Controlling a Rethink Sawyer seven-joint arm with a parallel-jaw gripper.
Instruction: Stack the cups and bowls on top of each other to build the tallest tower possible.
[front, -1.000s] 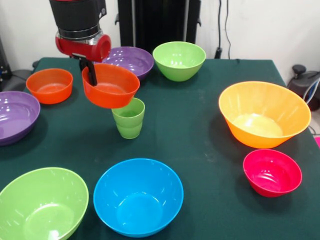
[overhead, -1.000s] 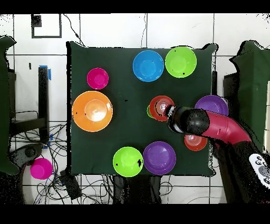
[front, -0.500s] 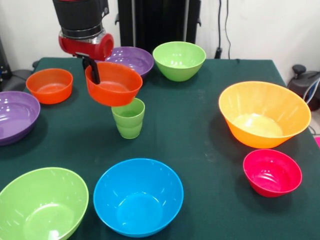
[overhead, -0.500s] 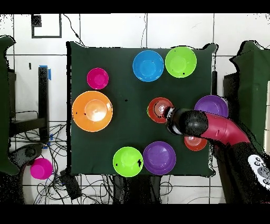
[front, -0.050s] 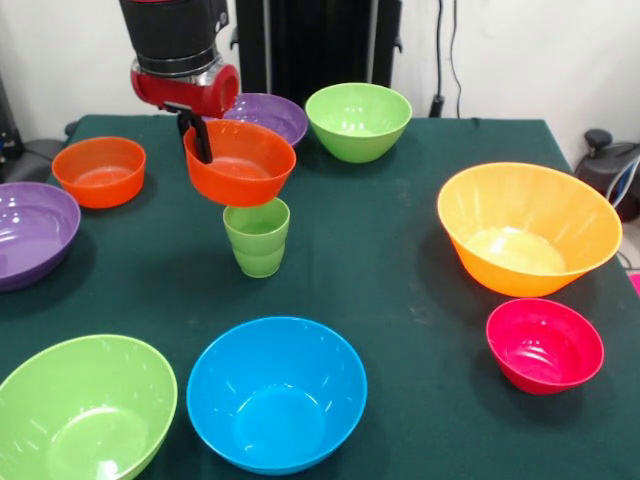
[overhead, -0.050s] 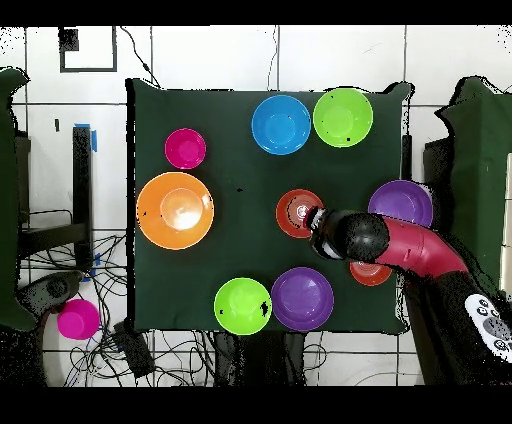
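Reaching down from above, the arm's gripper (front, -0.050s: 200, 135) pinches the rim of an orange-red bowl (front, -0.050s: 240, 162), holding it just over the green cup (front, -0.050s: 257, 236).

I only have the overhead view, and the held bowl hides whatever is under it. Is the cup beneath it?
Observer: Yes. From the front, the cup stands upright directly below the orange-red bowl.
Operator: Is the bowl seated on it?
Observer: Cannot tell. Its base lines up with the cup's rim, but contact is unclear.
Operator: How is it gripped?
Observer: The gripper pinches the bowl's rim, with one finger inside the bowl.
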